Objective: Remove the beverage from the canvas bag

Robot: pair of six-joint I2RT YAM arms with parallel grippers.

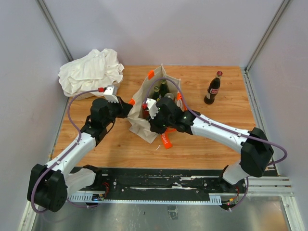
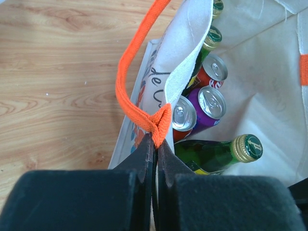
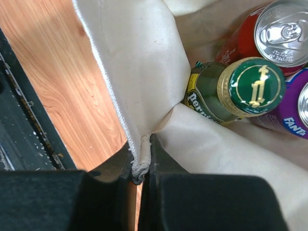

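Left fingers (image 2: 148, 153): clenched on woven orange handle (image 2: 126, 77).
Right fingers (image 3: 156, 156): pinching cream canvas bag (image 3: 144, 72) rim.
Inside bag: cans (image 2: 211, 101), green bottle (image 2: 216, 154).

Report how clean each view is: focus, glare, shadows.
Top external: even soft light, sharp throughout, only faint shadows beside the canvas bag. Left wrist: the left hand goes dark and soft close to the lens, the orange handle it pinches is sharp, the can tops glare. Right wrist: the right hand is blurred too, the green bottle cap crisp.
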